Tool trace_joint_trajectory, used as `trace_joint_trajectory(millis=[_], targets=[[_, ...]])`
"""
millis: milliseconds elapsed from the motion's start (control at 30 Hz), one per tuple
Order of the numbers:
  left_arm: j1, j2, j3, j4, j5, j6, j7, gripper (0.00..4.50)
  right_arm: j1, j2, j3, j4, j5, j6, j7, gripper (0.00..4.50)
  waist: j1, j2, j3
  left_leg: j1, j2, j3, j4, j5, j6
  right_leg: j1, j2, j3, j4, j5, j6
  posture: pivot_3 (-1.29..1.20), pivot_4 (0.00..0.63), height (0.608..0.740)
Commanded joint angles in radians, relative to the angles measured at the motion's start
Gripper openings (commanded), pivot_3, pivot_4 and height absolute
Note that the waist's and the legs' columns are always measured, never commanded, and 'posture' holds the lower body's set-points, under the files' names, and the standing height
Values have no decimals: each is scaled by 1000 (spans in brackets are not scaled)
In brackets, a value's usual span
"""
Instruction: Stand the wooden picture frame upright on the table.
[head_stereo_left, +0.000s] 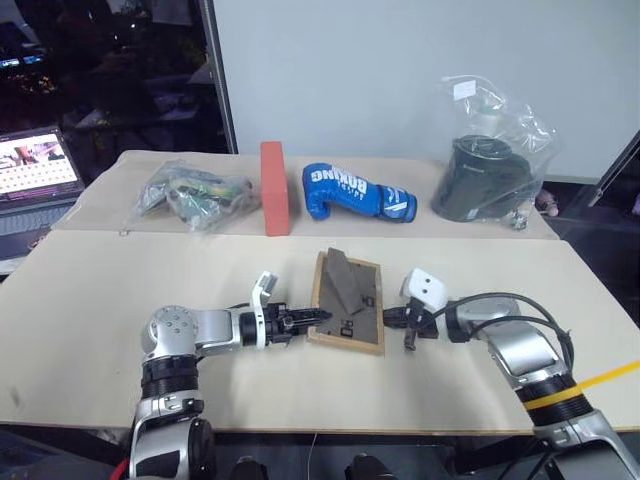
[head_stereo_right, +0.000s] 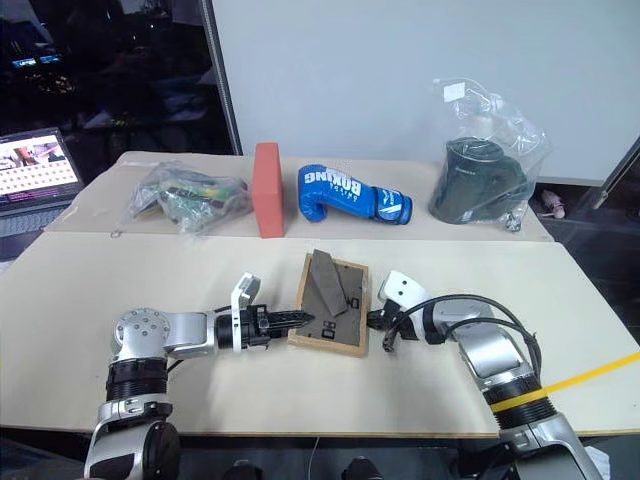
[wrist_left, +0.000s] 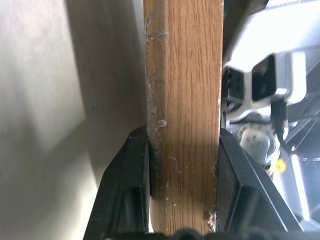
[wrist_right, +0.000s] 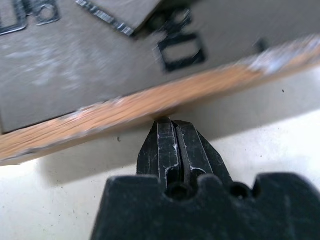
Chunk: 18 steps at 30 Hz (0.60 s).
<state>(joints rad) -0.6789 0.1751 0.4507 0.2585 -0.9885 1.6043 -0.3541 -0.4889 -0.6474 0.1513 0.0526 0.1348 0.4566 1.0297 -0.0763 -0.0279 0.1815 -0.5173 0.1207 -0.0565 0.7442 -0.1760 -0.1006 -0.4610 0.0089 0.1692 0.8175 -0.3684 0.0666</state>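
The left arm reaches in low from the left, forearm nearly level, its end effector (head_stereo_left: 312, 318) pointing to the robot's right with both black fingers (wrist_left: 131, 185) pressed against the two faces of a wooden edge. The right arm bends in from the right, wrist angled downward; its end effector (wrist_right: 172, 131) has its fingers closed together, tips touching that frame's wooden rim.

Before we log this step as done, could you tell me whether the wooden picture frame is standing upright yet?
Not yet: the wooden picture frame is held back-up off the table, stand folded out, its edge clamped in the left hand.
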Motion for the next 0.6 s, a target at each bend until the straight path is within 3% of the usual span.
trace_joint_trajectory(millis=[33, 133, 233, 433, 600], targets=[[-88, 1, 89, -32, -76, 1, -10, 1116, 13, -93, -175, -31, 104, 81, 20, 0, 11, 0, 1, -5, -1, -1, 1, 0, 0, -3, 0, 0, 0, -1, 1, 0, 150, 657], [-121, 11, 96, -50, -75, -3, -5, 1116, -32, -115, -282, -92, 250, 229, 32, 0, 7, 0, 1, -9, -2, -1, 1, 0, 0, -6, 0, 1, -2, 0, 1, 0, 150, 657], [-144, 19, 77, -65, -57, -12, -2, 1116, -107, -116, -321, -160, 365, 349, 33, 763, 1, 2, 3, -8, -2, -1, -2, 0, 0, -6, 0, 1, -3, 0, 1, 0, 150, 657], [-184, 13, 35, -102, -50, -33, 3, 1116, -320, -24, -268, -149, 400, 418, -76, 2888, 4, 2, 4, -6, -2, -2, -6, 1, 0, -5, 0, 0, -6, 0, 1, 0, 150, 657], [-202, 14, -1, -98, -32, -66, 1, 1116, -317, 32, -115, -79, 316, 344, -73, 4447, 13, 2, 4, -5, -2, -3, -12, 1, 0, -1, 0, -1, -14, 2, -2, 0, 150, 657]])
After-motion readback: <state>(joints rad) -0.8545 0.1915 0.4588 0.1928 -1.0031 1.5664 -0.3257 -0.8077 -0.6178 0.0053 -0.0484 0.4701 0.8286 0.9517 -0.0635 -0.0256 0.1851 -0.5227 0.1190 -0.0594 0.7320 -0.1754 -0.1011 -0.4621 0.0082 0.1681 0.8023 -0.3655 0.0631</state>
